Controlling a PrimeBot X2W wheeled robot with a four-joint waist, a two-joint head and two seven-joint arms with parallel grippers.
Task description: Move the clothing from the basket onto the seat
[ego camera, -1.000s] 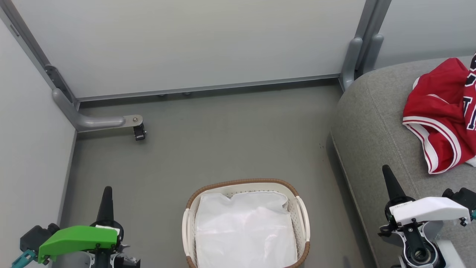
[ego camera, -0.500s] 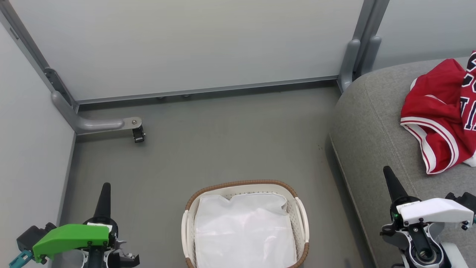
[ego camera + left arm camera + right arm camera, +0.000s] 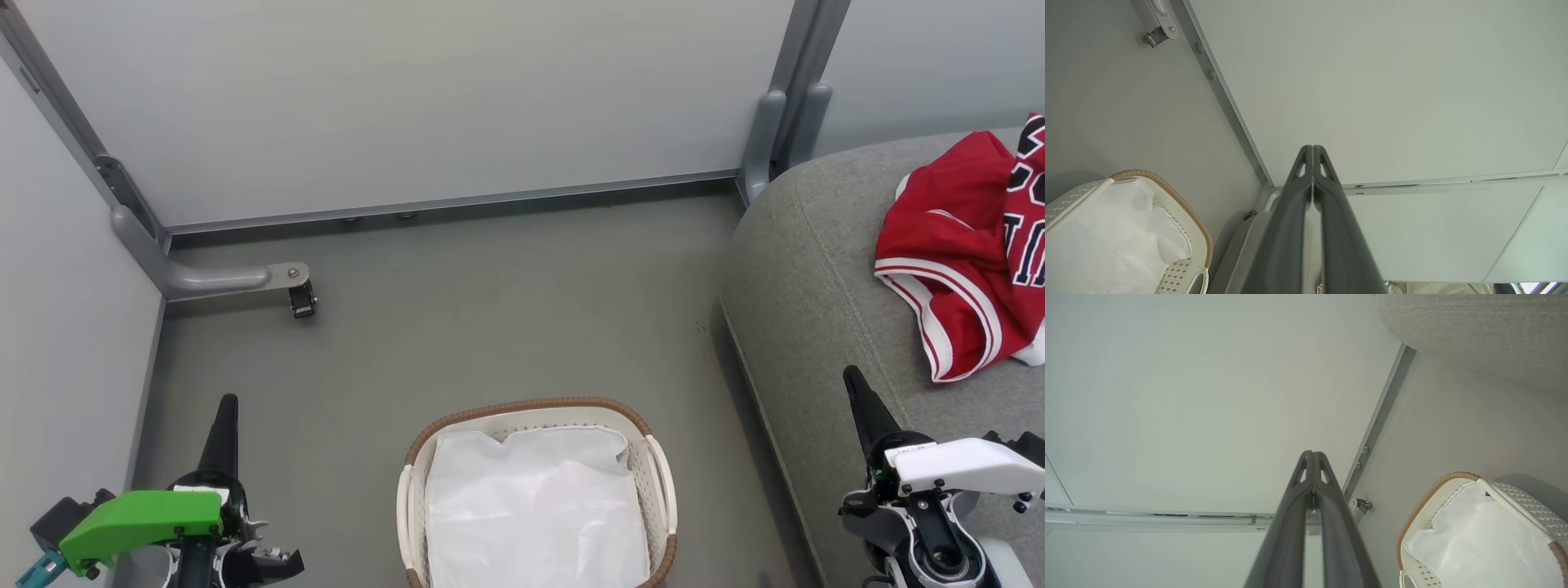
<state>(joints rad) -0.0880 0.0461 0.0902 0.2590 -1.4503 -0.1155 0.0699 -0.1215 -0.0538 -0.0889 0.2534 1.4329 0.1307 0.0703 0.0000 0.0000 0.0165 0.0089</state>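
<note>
Between my left end effector (image 3: 226, 408) and my right end effector (image 3: 856, 382), head view: the basket (image 3: 531, 406) sits on the grey floor (image 3: 490, 310) with a white liner (image 3: 535, 506) inside. Ahead and to the right of my right end effector, the red clothing (image 3: 951, 245) lies crumpled on the seat (image 3: 816, 269), well apart from the basket. Left wrist view: my left end effector's fingers are pressed together, the basket to their lower left. Right wrist view: my right end effector's fingers meet tip to tip, the basket to their lower right, the seat at upper right.
</note>
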